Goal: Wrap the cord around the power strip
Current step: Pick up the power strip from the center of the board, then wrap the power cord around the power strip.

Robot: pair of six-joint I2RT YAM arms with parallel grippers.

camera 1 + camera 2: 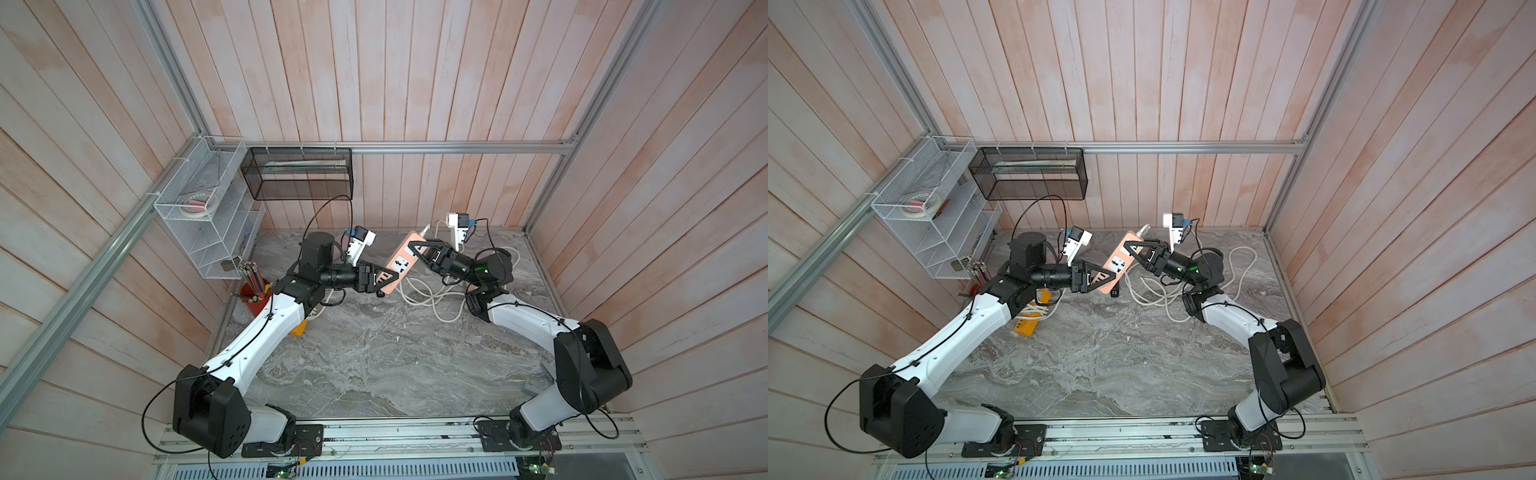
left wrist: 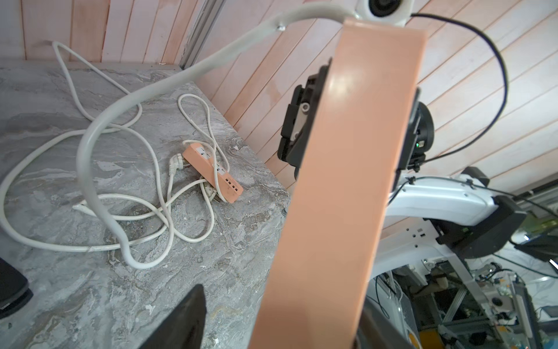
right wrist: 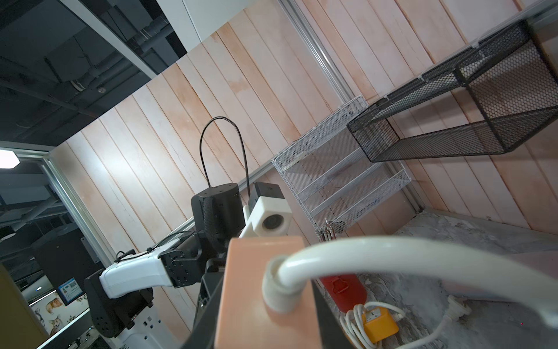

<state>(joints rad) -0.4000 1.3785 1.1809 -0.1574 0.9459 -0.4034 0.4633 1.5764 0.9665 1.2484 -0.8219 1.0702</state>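
A salmon power strip (image 1: pixel 401 262) (image 1: pixel 1119 262) hangs tilted above the back of the marble table, between my two grippers. My right gripper (image 1: pixel 415 246) (image 3: pixel 265 314) is shut on its far end, where the white cord (image 3: pixel 422 250) comes out. My left gripper (image 1: pixel 387 282) (image 2: pixel 280 308) straddles the near end. In the left wrist view one of the fingers (image 2: pixel 184 320) stands apart from the strip (image 2: pixel 347 181), so its jaws are open. The cord (image 1: pixel 432 297) (image 2: pixel 90 136) drops from the strip and lies in loose loops on the table.
Another salmon strip (image 2: pixel 213 172) with its own cord lies near the right table edge. A yellow adapter with a coiled cord (image 1: pixel 1027 326) and a red pencil cup (image 1: pixel 255 297) sit by the left arm. A white wire rack (image 1: pixel 203 208) and black mesh basket (image 1: pixel 299 174) hang on the walls.
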